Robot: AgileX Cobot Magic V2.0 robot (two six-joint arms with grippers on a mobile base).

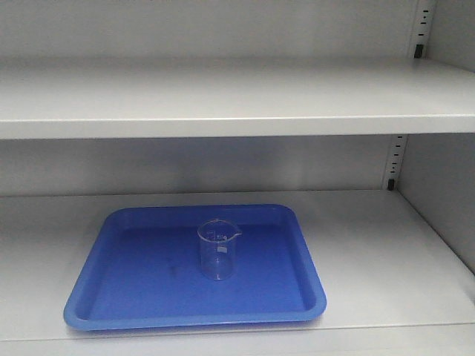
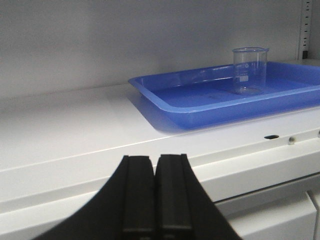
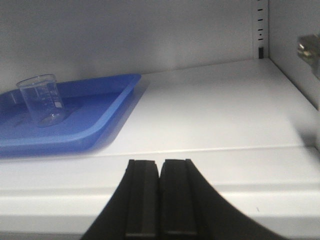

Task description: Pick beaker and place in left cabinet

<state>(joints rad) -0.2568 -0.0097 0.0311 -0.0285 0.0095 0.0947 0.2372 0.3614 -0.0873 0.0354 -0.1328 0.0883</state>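
The small clear glass beaker [image 1: 219,249] stands upright on a blue plastic tray [image 1: 133,297] on the pale grey cabinet [image 1: 371,252] shelf — apparently placed already. Both the left gripper [image 2: 154,195] and right gripper [image 3: 160,197] are closed, empty — only withdrawal seems left.

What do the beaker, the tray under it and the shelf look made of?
Beaker: clear glass by its look, see-through with white printed marks. Tray: blue plastic probably, smooth with a moulded rounded rim. Shelf: likely painted sheet metal, matt pale grey.

One beaker [image 1: 218,249] stands on one blue tray [image 1: 133,297]; two shelves [image 1: 223,104] visible, tray on the lower.
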